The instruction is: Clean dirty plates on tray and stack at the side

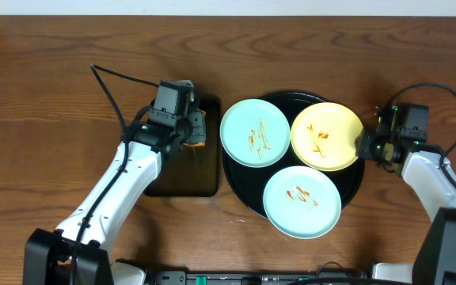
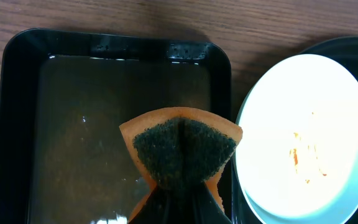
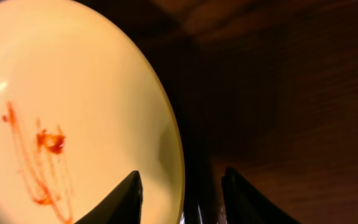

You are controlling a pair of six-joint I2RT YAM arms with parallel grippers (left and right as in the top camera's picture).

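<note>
No letters, numbers, labels, brand marks or signs are showing legibly in any view. The plates [image 1: 256, 132] are carrying only orange-brown smears, not writing. The round tray [image 1: 241, 184] under them is showing a plain black rim. The rectangular tray [image 1: 182, 178], at 9 o'clock from the round one, is showing only glare. The sponge [image 2: 182, 149] over it and the worktop [image 1: 54, 63] are bearing no marks. Any print on the arms is appearing too small to make out.
</note>
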